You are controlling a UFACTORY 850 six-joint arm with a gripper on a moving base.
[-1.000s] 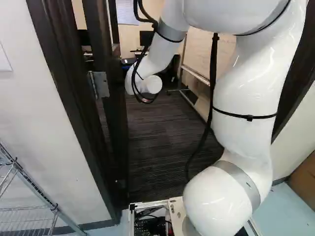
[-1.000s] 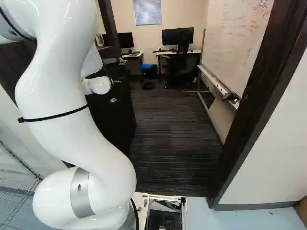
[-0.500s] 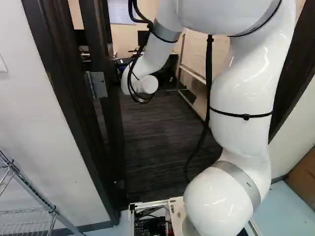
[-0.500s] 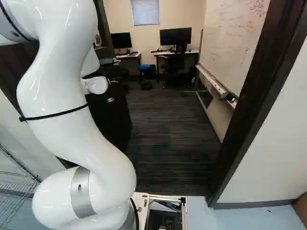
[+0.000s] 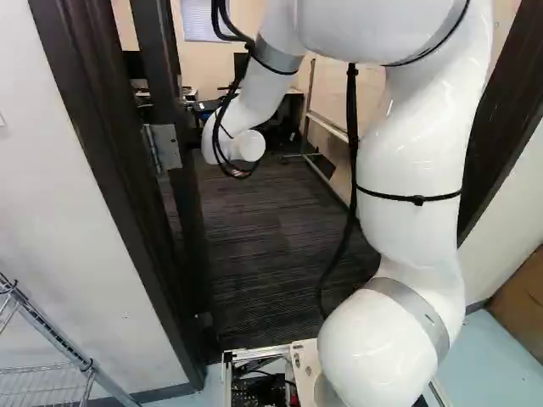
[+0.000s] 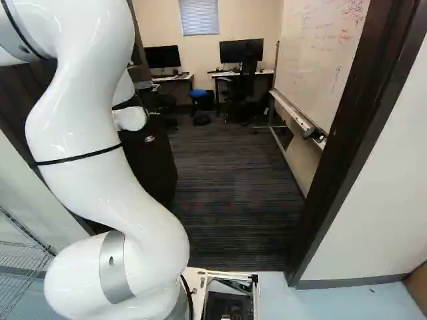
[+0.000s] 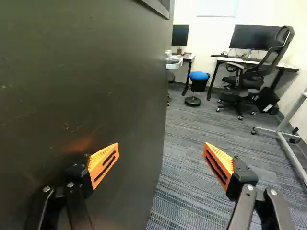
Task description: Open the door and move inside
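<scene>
Stands at the doorway (image 6: 360, 133) with an open door (image 7: 86, 86) and wide-spread, empty gripper (image 7: 161, 146), apparently needing only to move inside.

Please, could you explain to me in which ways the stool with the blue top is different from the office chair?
The stool has a blue top, while the chair looks black or dark. The stool has no backrest; the chair has a tall one. The stool stands on a round, flat foot, but the chair stands on legs with wheels. Both are on the carpet.
</scene>
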